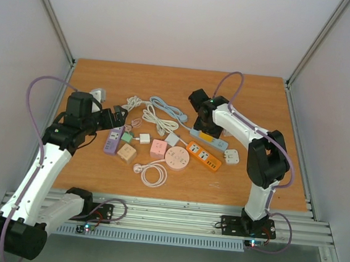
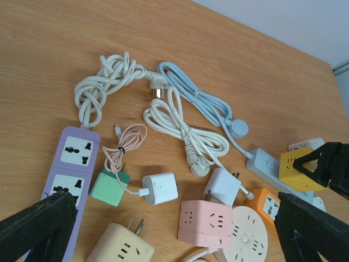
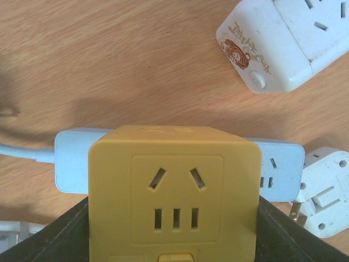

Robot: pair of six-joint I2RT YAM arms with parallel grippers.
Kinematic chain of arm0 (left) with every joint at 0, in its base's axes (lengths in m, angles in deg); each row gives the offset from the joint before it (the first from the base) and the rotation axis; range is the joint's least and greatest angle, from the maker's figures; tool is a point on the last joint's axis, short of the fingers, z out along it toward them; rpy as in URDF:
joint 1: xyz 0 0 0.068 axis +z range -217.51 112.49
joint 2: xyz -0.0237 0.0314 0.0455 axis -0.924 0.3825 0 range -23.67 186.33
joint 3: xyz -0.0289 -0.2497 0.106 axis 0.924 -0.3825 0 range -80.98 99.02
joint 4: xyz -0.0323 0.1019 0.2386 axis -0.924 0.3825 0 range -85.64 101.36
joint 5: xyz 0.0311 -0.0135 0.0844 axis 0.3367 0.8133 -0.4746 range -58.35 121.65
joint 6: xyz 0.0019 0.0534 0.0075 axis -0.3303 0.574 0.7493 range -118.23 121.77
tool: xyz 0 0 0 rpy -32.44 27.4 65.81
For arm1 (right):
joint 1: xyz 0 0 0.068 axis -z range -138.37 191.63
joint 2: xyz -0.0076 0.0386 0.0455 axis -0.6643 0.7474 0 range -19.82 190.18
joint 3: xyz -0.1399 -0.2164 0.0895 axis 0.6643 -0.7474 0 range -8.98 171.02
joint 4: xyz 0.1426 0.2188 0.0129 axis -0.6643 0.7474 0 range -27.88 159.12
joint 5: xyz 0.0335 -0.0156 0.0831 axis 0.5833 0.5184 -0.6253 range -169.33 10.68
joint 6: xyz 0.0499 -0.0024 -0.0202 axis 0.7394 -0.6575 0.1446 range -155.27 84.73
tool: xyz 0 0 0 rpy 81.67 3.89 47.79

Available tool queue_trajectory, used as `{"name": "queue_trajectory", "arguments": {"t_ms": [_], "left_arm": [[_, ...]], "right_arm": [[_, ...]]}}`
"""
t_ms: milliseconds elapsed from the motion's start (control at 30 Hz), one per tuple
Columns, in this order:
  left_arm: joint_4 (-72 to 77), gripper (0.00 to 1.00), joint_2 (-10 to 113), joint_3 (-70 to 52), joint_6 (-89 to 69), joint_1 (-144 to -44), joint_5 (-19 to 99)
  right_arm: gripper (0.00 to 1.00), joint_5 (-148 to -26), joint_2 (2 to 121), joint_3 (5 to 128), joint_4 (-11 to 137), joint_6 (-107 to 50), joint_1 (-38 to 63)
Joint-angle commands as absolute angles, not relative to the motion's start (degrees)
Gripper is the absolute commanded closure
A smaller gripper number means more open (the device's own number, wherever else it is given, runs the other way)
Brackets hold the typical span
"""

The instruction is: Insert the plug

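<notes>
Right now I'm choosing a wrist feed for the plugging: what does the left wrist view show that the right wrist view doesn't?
Only the left wrist view: the purple power strip, the green charger, the white charger with its pink cable, the pink cube socket and the coiled white cords.
Only the right wrist view: the cartoon sticker on the white adapter.
Both: the yellow cube socket, clamped in the right gripper, and the light blue power strip behind it.
</notes>
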State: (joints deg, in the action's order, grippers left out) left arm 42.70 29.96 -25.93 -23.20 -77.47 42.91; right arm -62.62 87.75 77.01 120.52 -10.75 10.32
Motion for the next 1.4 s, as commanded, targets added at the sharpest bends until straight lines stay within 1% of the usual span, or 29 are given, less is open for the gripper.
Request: {"name": "queue_trajectory", "arguments": {"t_ms": [0,300,533,633,1033,1233,1367], "left_arm": [[40.63,0.01,30.1,-26.4,-22.33,-77.16,42.3],[40.87,0.01,29.85,-26.4,-22.31,-77.09,42.02],[40.89,0.01,29.76,-26.4,-22.22,-77.0,41.84],[40.91,0.01,29.9,-26.53,-22.22,-77.0,42.16],[40.76,0.01,30.17,-26.49,-22.22,-76.79,42.21],[40.75,0.01,30.29,-26.61,-22.22,-76.5,42.28],[40.75,0.01,30.41,-26.57,-22.22,-76.39,42.24]], "right_arm": [[0.67,-60.88,88.97,76.53,125.09,-6.34,10.15],[0.66,-62.06,90.38,75.02,122.42,-5.85,10.08],[0.66,-65.06,89.99,68.78,115.48,-4.58,10.15],[0.67,-65.49,91.42,67.77,114.86,-4.21,10.08],[0.7,-62.51,101.2,70.91,117.65,-3.9,8.55],[0.71,-64.03,101.49,68.9,114.77,-1.05,8.24],[0.71,-64.41,102.22,69.86,114.32,-0.99,8.24]]}}
